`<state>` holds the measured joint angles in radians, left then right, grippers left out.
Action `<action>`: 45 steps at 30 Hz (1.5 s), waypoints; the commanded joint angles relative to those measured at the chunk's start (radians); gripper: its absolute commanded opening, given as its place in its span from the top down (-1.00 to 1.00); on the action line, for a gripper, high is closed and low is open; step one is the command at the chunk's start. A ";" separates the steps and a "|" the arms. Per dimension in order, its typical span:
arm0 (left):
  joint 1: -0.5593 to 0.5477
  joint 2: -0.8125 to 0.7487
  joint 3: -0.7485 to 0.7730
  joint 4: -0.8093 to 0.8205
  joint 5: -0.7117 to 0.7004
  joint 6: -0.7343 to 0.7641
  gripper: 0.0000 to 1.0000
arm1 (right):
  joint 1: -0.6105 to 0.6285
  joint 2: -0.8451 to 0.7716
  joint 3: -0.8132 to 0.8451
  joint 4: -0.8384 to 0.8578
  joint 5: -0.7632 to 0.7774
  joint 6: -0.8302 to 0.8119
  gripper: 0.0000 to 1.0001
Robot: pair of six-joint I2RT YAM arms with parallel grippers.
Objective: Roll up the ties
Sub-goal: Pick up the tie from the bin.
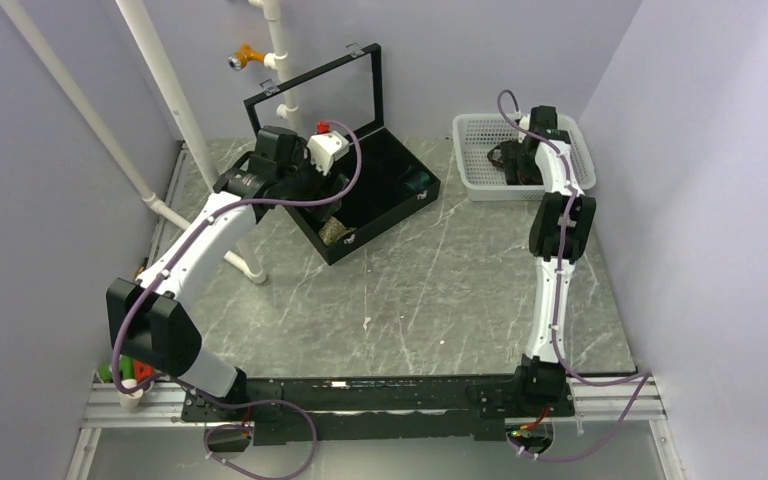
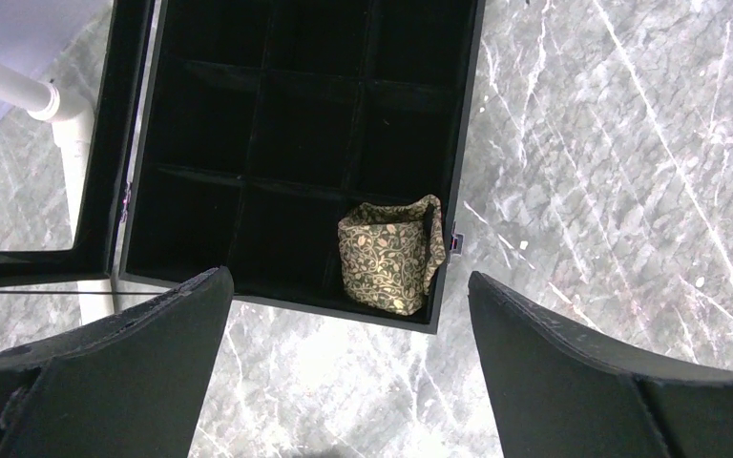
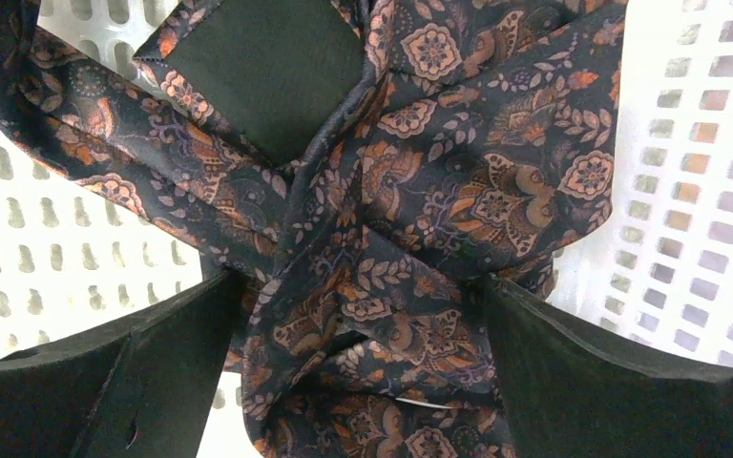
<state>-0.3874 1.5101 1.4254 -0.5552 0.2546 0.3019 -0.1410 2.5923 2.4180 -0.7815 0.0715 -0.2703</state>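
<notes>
My left gripper point(image 2: 348, 279) hangs with its jaws spread wide and nothing between them, above the near corner of the black box point(image 2: 458, 143). The tan tie point(image 2: 388, 253) sits rolled in the corner compartment there, pressed against the outer wall beside the small latch. One loose end stands up along that wall. Dividers close in the roll on its other sides, and the compartments around it are dark. The box's glass lid point(image 1: 320, 95) stands open and leans back toward the rear wall. White pipes point(image 1: 175, 100) slant down on my left, close behind that arm's elbow. To the right of the box edge there is bare grey marble table point(image 1: 440, 290), a wide stretch running across to the white basket point(image 1: 475, 150).

My right gripper point(image 3: 358, 286) is down inside that basket, near the right-hand wall of the cell. Its jaws are also spread wide, one finger on each side of the dark brown-maroon tie point(image 3: 439, 191). The tie lies bunched and crossed over itself on the basket's slotted floor, with its plain dark lining turned up at one end. The cloth fills the gap between my fingers. I am not pinching it, and I cannot tell whether the pads brush it. The basket's perforated sides show to the left and right of the heap.
</notes>
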 commanded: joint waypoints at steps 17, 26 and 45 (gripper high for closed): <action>0.045 -0.026 0.009 -0.016 0.035 0.040 -0.99 | -0.028 -0.015 -0.144 -0.196 -0.064 0.050 -0.87; 0.065 -0.002 0.046 -0.024 0.069 0.064 -0.99 | -0.029 -0.040 -0.015 -0.158 -0.255 0.016 1.00; 0.065 0.024 0.168 0.054 0.130 0.024 -0.99 | 0.084 -0.822 -0.165 -0.175 -0.752 0.060 1.00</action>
<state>-0.3241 1.5642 1.5539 -0.5636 0.3542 0.3489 -0.0906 1.8900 2.3157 -0.9154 -0.5297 -0.2295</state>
